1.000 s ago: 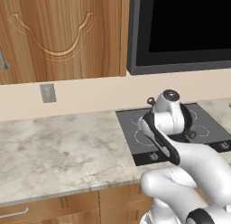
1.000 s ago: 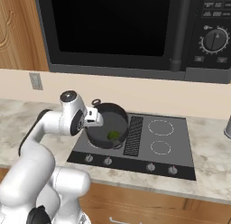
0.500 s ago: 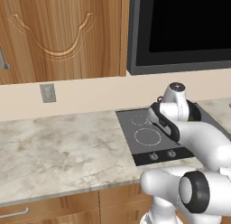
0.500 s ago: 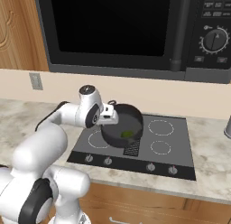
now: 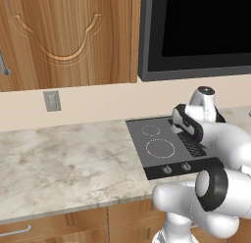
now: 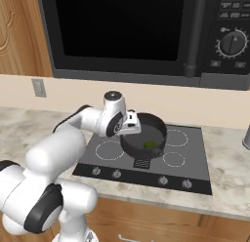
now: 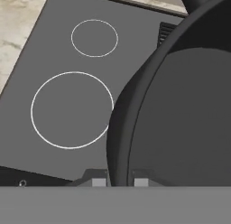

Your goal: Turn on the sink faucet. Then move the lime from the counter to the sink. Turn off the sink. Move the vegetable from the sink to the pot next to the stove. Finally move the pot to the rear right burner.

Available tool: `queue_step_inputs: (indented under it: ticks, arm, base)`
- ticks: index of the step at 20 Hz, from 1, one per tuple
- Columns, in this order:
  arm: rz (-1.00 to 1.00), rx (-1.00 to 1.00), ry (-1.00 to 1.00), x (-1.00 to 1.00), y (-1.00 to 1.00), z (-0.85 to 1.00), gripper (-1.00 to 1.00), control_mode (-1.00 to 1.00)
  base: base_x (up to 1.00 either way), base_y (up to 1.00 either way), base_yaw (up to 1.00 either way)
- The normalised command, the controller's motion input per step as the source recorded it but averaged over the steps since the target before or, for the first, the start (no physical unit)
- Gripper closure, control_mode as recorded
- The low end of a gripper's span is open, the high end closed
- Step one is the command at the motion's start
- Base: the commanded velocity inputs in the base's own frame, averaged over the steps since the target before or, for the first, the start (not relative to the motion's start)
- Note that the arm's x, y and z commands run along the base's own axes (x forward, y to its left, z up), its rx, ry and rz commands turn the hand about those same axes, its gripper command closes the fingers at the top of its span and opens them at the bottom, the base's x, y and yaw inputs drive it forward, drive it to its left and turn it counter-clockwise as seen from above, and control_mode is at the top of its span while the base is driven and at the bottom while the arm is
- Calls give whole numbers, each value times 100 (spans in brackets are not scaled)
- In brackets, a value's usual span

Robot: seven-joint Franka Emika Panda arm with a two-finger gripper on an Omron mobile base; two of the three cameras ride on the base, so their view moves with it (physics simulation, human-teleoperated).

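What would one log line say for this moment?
gripper: shut on pot rim | lime: inside pot | pot: above stove centre | rear right burner: not reached

Black pot (image 6: pixel 144 135) (lime (image 6: pixel 150 144) inside) above stove (image 6: pixel 185 148)

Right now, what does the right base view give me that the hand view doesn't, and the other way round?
Right base view: the lime inside the pot, which hangs over the middle of the stove, plus the front knobs and the microwave above. Hand view: the gripper shut on the pot's rim, one fingertip on each side of the wall. Both: the pot, the stove and its left ring markings, and the counter.
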Motion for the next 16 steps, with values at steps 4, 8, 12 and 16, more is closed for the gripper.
queue_step_inputs:
  ticks: [4, 8, 12, 16]
  arm:
    - [17, -1, 0, 0, -46, -3, 100, -100]
    - [18, 0, 0, 2, -45, -5, 100, -100]
    - [18, -1, 0, 9, -35, -2, 100, -100]
    - [20, -3, 0, 18, -25, -1, 100, -100]
  base:
    - [0, 0, 0]
    - [0, 0, 0]
    - [0, 0, 0]
    - [0, 0, 0]
